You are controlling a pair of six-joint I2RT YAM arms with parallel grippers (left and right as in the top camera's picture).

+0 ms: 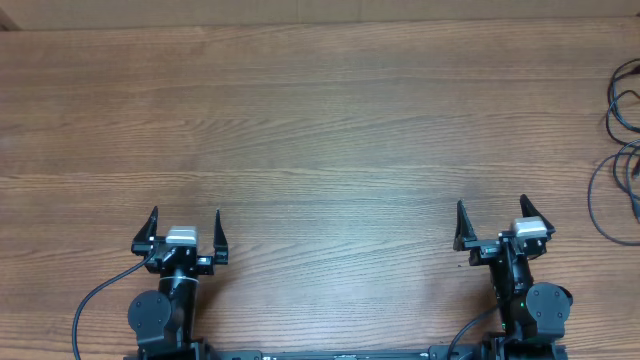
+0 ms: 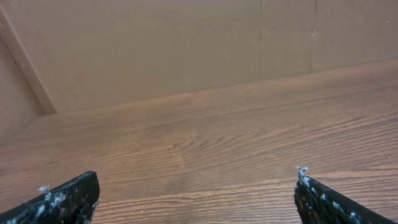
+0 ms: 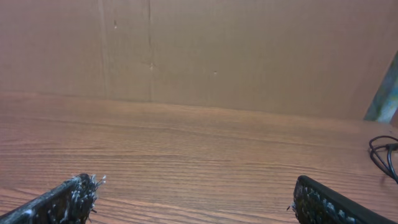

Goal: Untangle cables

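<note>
The cables [image 1: 622, 150] are thin black cords lying in loose loops at the far right edge of the wooden table, partly cut off by the frame. A bit of one loop shows at the right edge of the right wrist view [image 3: 384, 151]. My left gripper [image 1: 186, 222] is open and empty at the front left, far from the cables; its fingers frame bare wood in the left wrist view [image 2: 198, 186]. My right gripper [image 1: 491, 212] is open and empty at the front right, to the left of and nearer than the cables; it also shows in the right wrist view [image 3: 196, 190].
The wooden table [image 1: 320, 130] spans the whole overhead view. A brown cardboard wall [image 2: 161, 43] stands along the far edge and at the left side. Thicker black arm cables [image 1: 95, 300] trail from the arm bases at the front.
</note>
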